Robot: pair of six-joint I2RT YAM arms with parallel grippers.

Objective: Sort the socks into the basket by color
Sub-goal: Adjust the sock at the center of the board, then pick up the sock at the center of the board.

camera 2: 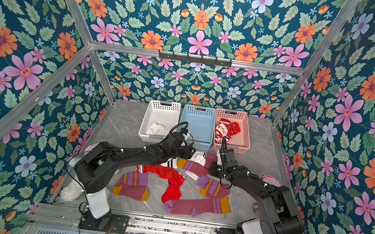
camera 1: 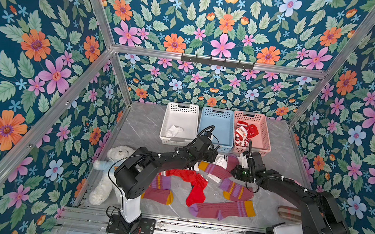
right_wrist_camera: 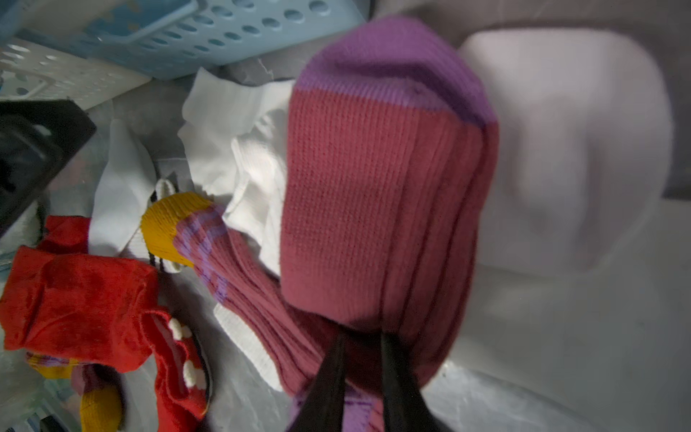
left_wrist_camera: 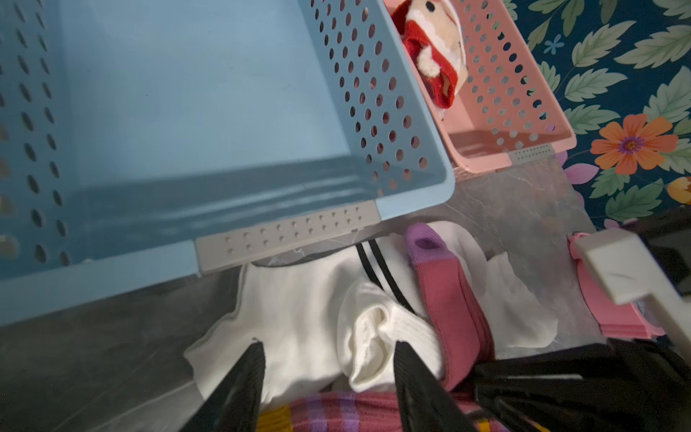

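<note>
- Grey marble table (camera 1: 141,126): bears everything listed; in both top views, 12 o'clock is its far edge.
- Three baskets stand side by side at 12 o'clock. The white basket (camera 1: 169,112) at 11 holds one white sock (camera 1: 174,130). The blue basket (camera 1: 217,119) is in the middle. The pink basket (camera 1: 264,135) at 1 holds Santa-patterned socks (camera 1: 244,133).
- Teddy bear (camera 1: 112,159): lies at 8 o'clock, along the table's edge.
- Loose socks, from the centre to 6 o'clock: maroon striped socks (camera 1: 223,211), a red sock (camera 1: 196,190) and white socks, some overlapping.
- Plaid item (camera 1: 288,213): at 4 o'clock, partly hidden by the right arm.
- Left gripper (left_wrist_camera: 328,346): fingers wide apart, straddling a bunched black-striped white sock (left_wrist_camera: 299,306) just before the blue basket.
- Right gripper (right_wrist_camera: 363,336): fingers narrow, pinching a purple-tipped maroon sock (right_wrist_camera: 355,187) at 12 o'clock of the loose socks, before the pink basket.
</note>
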